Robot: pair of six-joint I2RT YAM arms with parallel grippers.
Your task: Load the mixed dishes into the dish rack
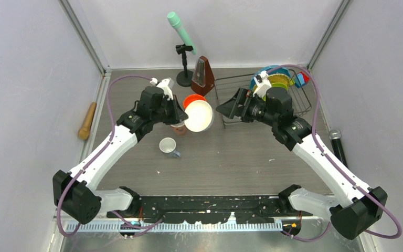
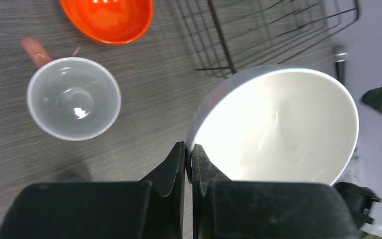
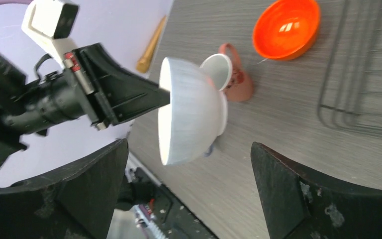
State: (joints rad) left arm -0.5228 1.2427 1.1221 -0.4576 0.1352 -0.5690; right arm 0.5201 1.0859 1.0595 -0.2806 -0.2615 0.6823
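- The left hand (image 2: 188,149) pinches the rim of the white bowl (image 2: 278,129), holding it tipped on edge above the tabletop (image 1: 231,152), just left of the rack (image 1: 231,80).
- The right hand (image 1: 230,108), wide open and empty, faces the bowl, probably to receive it.

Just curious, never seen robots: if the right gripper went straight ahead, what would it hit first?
Most likely the white bowl that the left gripper holds by its rim; it sits straight ahead of the right gripper.

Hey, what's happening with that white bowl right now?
Left tool shut on white bowl rim, bowl tilted above table. Right tool open, empty, facing bowl, in front of dish rack.
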